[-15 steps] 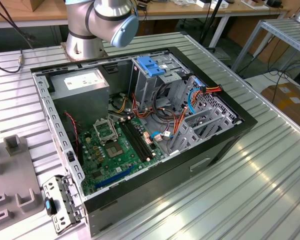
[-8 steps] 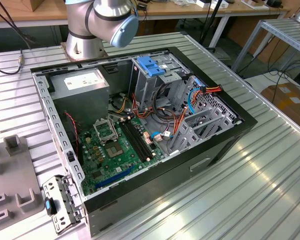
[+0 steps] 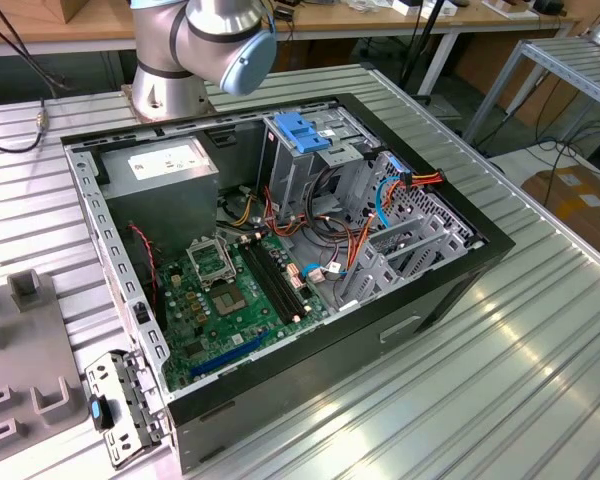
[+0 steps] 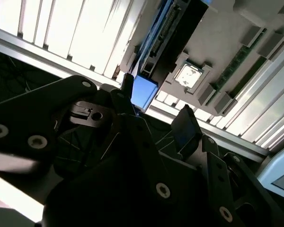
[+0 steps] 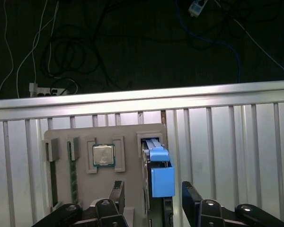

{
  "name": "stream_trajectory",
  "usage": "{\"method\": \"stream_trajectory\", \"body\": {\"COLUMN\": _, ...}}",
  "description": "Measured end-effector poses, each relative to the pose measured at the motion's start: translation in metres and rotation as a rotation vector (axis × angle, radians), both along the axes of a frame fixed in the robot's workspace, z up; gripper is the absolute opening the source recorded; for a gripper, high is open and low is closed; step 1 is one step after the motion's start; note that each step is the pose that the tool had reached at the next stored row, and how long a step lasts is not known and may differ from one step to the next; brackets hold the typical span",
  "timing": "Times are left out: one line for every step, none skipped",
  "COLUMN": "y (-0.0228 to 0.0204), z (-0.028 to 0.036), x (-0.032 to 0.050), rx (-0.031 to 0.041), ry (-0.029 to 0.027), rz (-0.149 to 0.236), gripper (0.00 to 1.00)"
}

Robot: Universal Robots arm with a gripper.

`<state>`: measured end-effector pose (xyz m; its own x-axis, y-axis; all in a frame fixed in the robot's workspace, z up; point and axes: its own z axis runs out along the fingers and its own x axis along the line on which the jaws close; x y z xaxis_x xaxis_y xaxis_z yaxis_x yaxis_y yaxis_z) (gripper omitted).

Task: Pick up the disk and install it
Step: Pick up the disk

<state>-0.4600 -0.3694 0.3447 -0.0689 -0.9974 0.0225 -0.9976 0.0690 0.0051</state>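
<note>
First wrist view | hand (image 5: pixel 152 191) spread apart, straddling disk (image 5: pixel 161 177) | disk upright in grey holder (image 5: pixel 85 135)

No legible print, even on the white sticker (image 3: pixel 167 160) atop the power supply (image 3: pixel 170 195).

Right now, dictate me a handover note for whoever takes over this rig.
Gripper: fingers open, one on each side of the disk, not shut on it.
Disk: on edge in a slot of the grey holder.
Done: gripper lined up at the disk.
Left: grasp, lift and install; the disk is not yet in the open computer case.
</note>
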Motion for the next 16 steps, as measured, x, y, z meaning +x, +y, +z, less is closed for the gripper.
{"method": "stream_trajectory", "body": {"y": 0.0006, "z": -0.0014, "x": 0.0000, "rx": 0.0000, "ry": -0.0004, "rz": 0.002, "gripper": 0.60}}
{"method": "stream_trajectory", "body": {"y": 0.0011, "z": -0.0030, "x": -0.0001, "rx": 0.0001, "ry": -0.0013, "rz": 0.003, "gripper": 0.60}}
{"method": "stream_trajectory", "body": {"y": 0.0014, "z": -0.0047, "x": -0.0002, "rx": 0.0001, "ry": -0.0024, "rz": 0.005, "gripper": 0.60}}
{"method": "stream_trajectory", "body": {"y": 0.0015, "z": -0.0061, "x": -0.0005, "rx": 0.0001, "ry": -0.0037, "rz": 0.005, "gripper": 0.60}}
{"method": "stream_trajectory", "body": {"y": 0.0015, "z": -0.0071, "x": -0.0011, "rx": 0.0000, "ry": -0.0049, "rz": 0.006, "gripper": 0.60}}
{"method": "stream_trajectory", "body": {"y": 0.0015, "z": -0.0086, "x": -0.0017, "rx": 0.0000, "ry": -0.0064, "rz": 0.006, "gripper": 0.60}}
{"method": "stream_trajectory", "body": {"y": 0.0015, "z": -0.0101, "x": -0.0025, "rx": 0.0001, "ry": -0.0075, "rz": 0.006, "gripper": 0.60}}
{"method": "stream_trajectory", "body": {"y": 0.0015, "z": -0.0121, "x": -0.0033, "rx": 0.0001, "ry": -0.0077, "rz": 0.007, "gripper": 0.60}}
{"method": "stream_trajectory", "body": {"y": 0.0015, "z": -0.0139, "x": -0.0038, "rx": 0.0001, "ry": -0.0078, "rz": 0.007, "gripper": 0.60}}
{"method": "stream_trajectory", "body": {"y": 0.0015, "z": -0.0162, "x": -0.0046, "rx": 0.0000, "ry": -0.0076, "rz": 0.008, "gripper": 0.60}}
{"method": "stream_trajectory", "body": {"y": 0.0016, "z": -0.0191, "x": -0.0049, "rx": 0.0001, "ry": -0.0076, "rz": 0.008, "gripper": 0.60}}
{"method": "stream_trajectory", "body": {"y": 0.0016, "z": -0.0212, "x": -0.0049, "rx": 0.0001, "ry": -0.0076, "rz": 0.008, "gripper": 0.60}}
{"method": "stream_trajectory", "body": {"y": 0.0016, "z": -0.0219, "x": -0.0049, "rx": 0.0000, "ry": -0.0076, "rz": 0.008, "gripper": 0.60}}
{"method": "stream_trajectory", "body": {"y": 0.0016, "z": -0.0219, "x": -0.0049, "rx": -0.0001, "ry": -0.0073, "rz": 0.008, "gripper": 0.60}}
{"method": "stream_trajectory", "body": {"y": 0.0016, "z": -0.0220, "x": -0.0049, "rx": -0.0001, "ry": -0.0073, "rz": 0.008, "gripper": 0.60}}
{"method": "stream_trajectory", "body": {"y": 0.0016, "z": -0.0221, "x": -0.0049, "rx": 0.0000, "ry": -0.0073, "rz": 0.008, "gripper": 0.60}}
